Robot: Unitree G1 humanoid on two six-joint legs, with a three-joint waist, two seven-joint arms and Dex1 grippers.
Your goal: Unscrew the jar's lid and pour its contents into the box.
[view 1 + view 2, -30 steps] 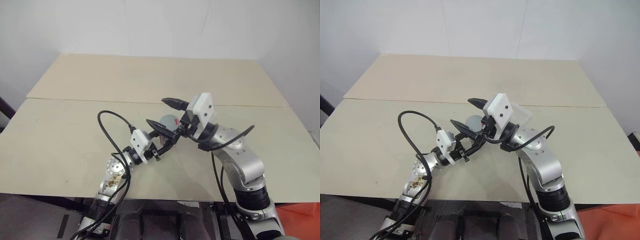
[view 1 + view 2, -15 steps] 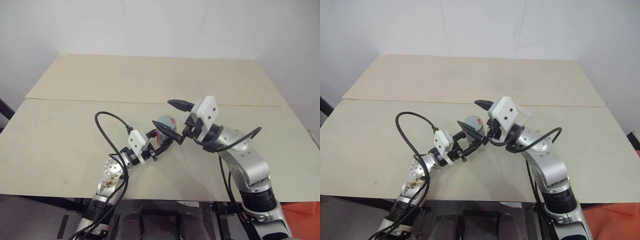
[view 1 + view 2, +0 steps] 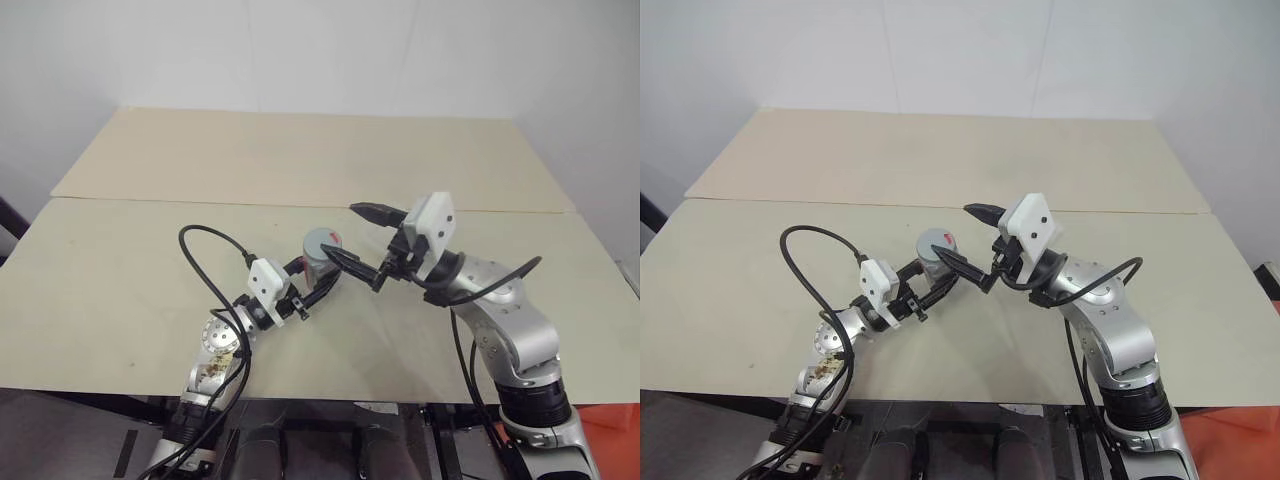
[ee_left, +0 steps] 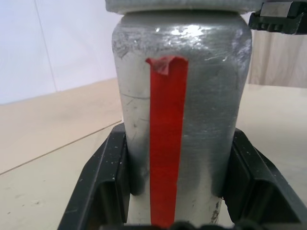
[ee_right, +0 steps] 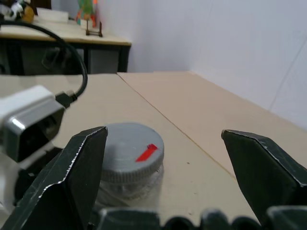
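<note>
A: Moved since a second ago: right gripper (image 3: 338, 230), drawn back off the jar (image 3: 320, 252) toward its right side. Earlier sat hard up against jar, nearly straddling it.

B: Noted. Right gripper state?

A: Spread wide, two black wedge-shaped fingers (image 5: 72, 177) well apart, nothing held. Aimed at the jar's top from the right; lower fingertip just beside the lid (image 5: 128, 146). Touching or not: cannot tell.

B: Left gripper (image 3: 318, 272)?

A: Clamped on the jar body from below and left of it, one matte black finger against each side of the jar, seen plainly in left wrist view. Jar held up off the table (image 3: 140, 260), roughly upright with a slight tilt.

B: Jar surface?

A: Cylinder, dull silvery grey, scuffed and scratched, wrinkled like foil or tape wrap. Strip of glossy red tape running up the side, top end curled and peeling.

B: Lid?

A: Flat round grey disc, ribbed edge, same width as jar, seated on jar. Small red tape sliver on top face.

B: Around the jar?

A: Beige matte table, smooth, seam line running across behind the jar. Plain white wall further behind. Black cable looping left of the jar.
</note>
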